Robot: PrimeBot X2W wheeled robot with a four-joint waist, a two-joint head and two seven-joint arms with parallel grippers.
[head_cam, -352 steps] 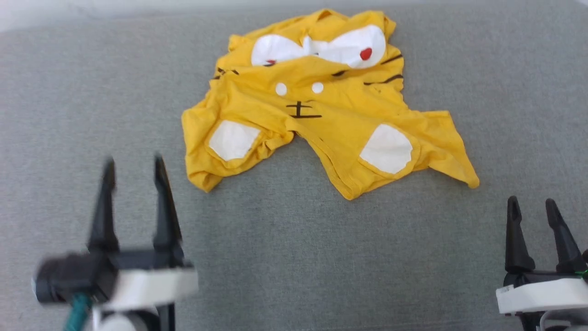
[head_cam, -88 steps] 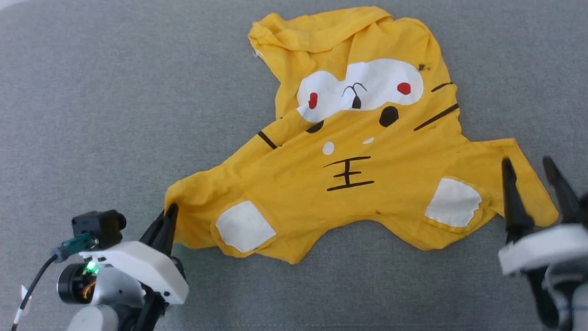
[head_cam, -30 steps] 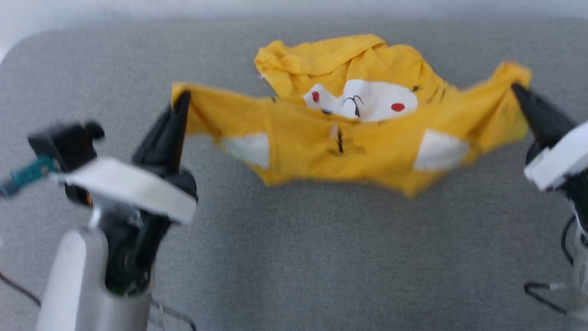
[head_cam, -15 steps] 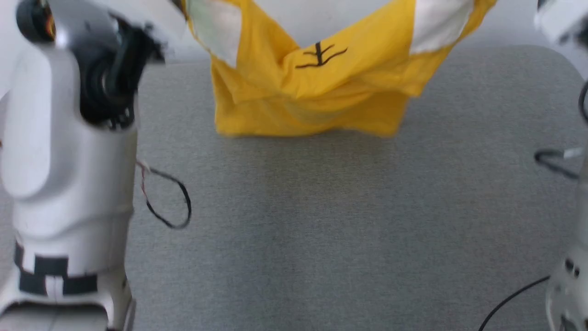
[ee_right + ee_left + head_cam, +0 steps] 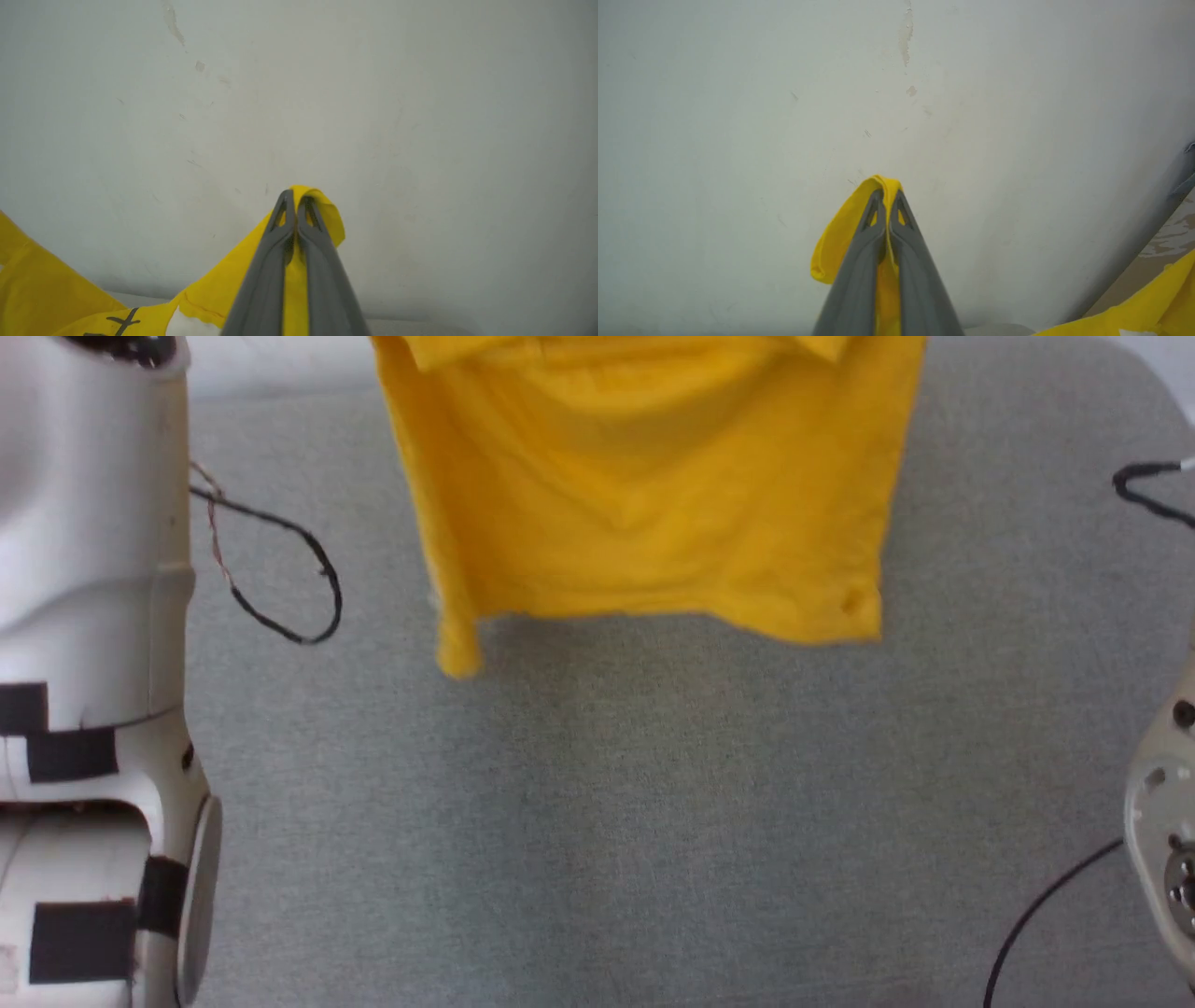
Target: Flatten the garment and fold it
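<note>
The garment (image 5: 644,495), a bright yellow T-shirt, hangs in the air over the grey surface (image 5: 597,821), its plain side toward the head camera and its lower edge free. In the left wrist view my left gripper (image 5: 887,193) is shut on a yellow fold of the garment (image 5: 840,238). My right gripper (image 5: 295,198) is likewise shut on a yellow corner of the garment (image 5: 219,289), with a white patch and black stripes showing below. Both grippers point at a pale wall. The upper part of the garment is cut off by the head view's top edge.
My pale left forearm (image 5: 89,616) fills the head view's left side with a looping black cable (image 5: 280,569) beside it. Part of my right arm (image 5: 1162,821) and its cable (image 5: 1036,915) stand at the right edge. A pale wall (image 5: 784,116) rises behind the surface.
Both arms have lifted the garment higher off the surface; it now hangs stretched with its plain side showing, where before it sagged with the black stripe mark visible. The head camera has also shifted.
</note>
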